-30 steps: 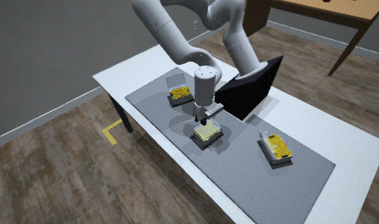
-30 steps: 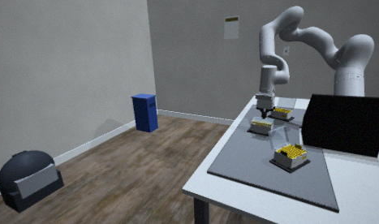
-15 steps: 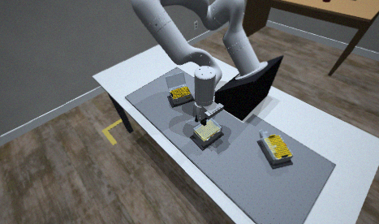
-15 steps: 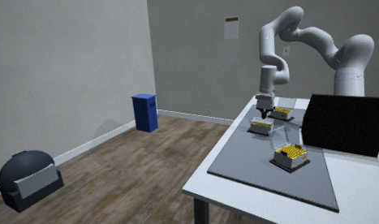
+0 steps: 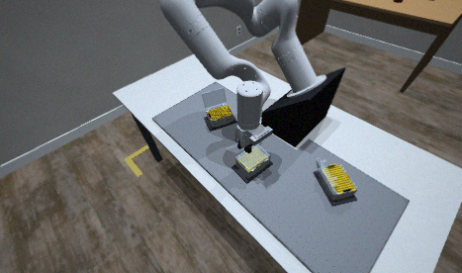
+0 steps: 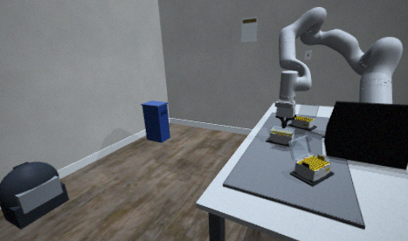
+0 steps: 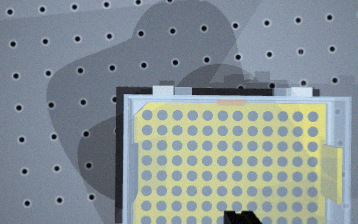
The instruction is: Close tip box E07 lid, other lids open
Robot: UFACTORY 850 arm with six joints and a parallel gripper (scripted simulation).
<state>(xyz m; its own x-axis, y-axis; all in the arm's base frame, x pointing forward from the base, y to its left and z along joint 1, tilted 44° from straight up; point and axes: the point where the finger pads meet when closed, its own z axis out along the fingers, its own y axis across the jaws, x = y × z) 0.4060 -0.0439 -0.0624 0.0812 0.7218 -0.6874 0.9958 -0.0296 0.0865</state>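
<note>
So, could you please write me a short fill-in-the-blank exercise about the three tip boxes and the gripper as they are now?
1. The gripper is directly above the ____ of the three tip boxes.
2. The lid of the middle box lies ____ over its yellow tip rack.
3. The lid of the far box beside the arm stands ____.
4. The fingers are ____, with nothing between them.

Missing words: middle; down; open; shut
</note>
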